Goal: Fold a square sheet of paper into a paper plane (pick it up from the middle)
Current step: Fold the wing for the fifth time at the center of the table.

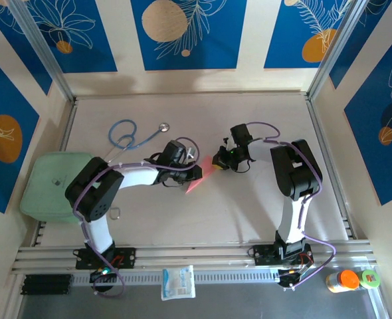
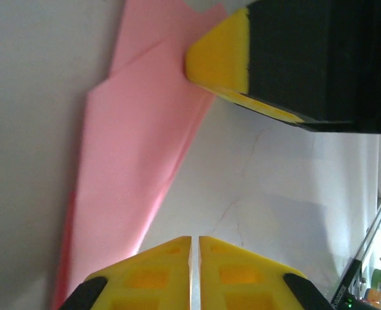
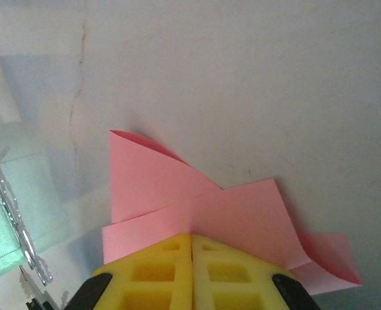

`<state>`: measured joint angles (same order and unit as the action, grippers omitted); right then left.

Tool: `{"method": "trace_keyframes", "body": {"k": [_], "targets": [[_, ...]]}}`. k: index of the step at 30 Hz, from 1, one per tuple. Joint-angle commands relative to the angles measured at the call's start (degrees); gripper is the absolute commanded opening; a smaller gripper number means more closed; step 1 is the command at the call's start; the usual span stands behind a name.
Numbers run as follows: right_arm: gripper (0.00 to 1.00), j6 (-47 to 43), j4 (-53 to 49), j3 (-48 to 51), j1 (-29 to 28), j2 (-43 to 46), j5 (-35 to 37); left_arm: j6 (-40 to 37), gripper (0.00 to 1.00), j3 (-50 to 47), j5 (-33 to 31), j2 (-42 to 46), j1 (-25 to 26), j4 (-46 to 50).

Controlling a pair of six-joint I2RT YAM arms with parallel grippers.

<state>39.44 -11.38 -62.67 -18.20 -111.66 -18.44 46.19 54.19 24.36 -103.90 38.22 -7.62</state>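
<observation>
A thin salmon-pink sheet of paper [image 1: 195,183] is lying on the matte white table [image 1: 249,219] between the two arms. It is not a flat square but a long, narrow, pointed shape with overlapping layers. In the left wrist view the paper [image 2: 132,161] is tapering toward one end, and in the right wrist view the paper [image 3: 177,194] is showing several flaps, some lifting slightly off the table. The folding seems well advanced, with the point and lengthwise folds apparently made. The wings probably need spreading and the creases flattening before it is looking like a finished plane. The left gripper [image 1: 197,171] is moving with its yellow fingers closed together [image 2: 194,258], and the paper is running beside them rather than between them. The right gripper [image 1: 221,159] is also closed [image 3: 192,253], with its tips sitting at the paper's wide end. Whether it is pinching a layer or only pressing down is impossible to tell. From above, both gripper heads are covering most of the paper, leaving only small pink patches showing. A centre crease is hard to make out, and the frame edge is cutting off one end in the left wrist view. A blue looped stethoscope [image 1: 126,136] and a pale green rounded pad [image 1: 50,183] are lying well apart to the left.
</observation>
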Motion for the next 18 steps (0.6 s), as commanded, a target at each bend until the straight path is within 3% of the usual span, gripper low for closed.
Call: {"method": "trace_keyframes", "body": {"k": [1,9,18], "targets": [[0.08,-0.84,-5.01,-0.03,0.61,-2.71,4.24,-1.20,0.10,0.51,-0.12,-2.54,-0.65,2.79],[0.08,-0.90,-5.09,-1.35,0.64,-2.39,2.74,-0.67,0.07,-2.47,0.77,-4.20,-0.64,3.30],[0.09,0.43,-2.28,-1.39,-2.62,6.16,-0.72,0.50,0.04,-2.43,0.43,-5.09,-0.55,2.61]]}}
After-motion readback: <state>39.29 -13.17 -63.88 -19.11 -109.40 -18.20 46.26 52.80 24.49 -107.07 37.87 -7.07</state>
